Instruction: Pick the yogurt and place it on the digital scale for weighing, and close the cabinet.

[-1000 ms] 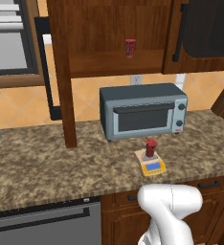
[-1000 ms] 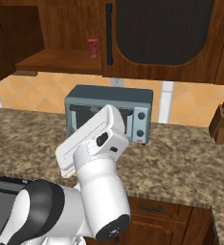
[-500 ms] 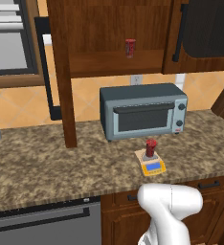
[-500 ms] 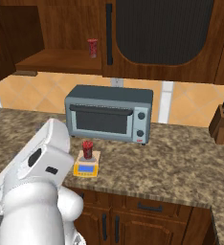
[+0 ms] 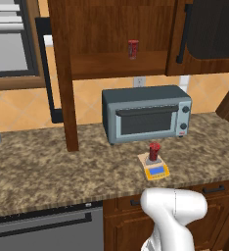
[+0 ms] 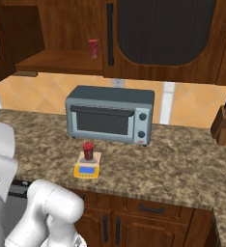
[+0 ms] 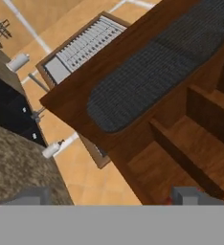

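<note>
1. The two fingertips (image 7: 35,196) stand wide apart at the bottom of the hand view, with nothing between them and touching nothing; the gripper (image 7: 109,198) is empty.
2. The hand view looks at the cabinet (image 7: 147,76), its door with the black arched panel swung out and bare shelves beside it.
3. The yogurt (image 5: 154,151) stands upright on the digital scale (image 5: 154,168), seen also from the right base view as yogurt (image 6: 88,150) on scale (image 6: 86,167).
4. The scale sits on the granite counter (image 5: 48,166) just in front of the toaster oven (image 5: 146,113).
5. A second red cup (image 5: 132,49) stands on the open cabinet shelf above.
6. A knife block (image 6: 225,124) stands at the counter's right end.
</note>
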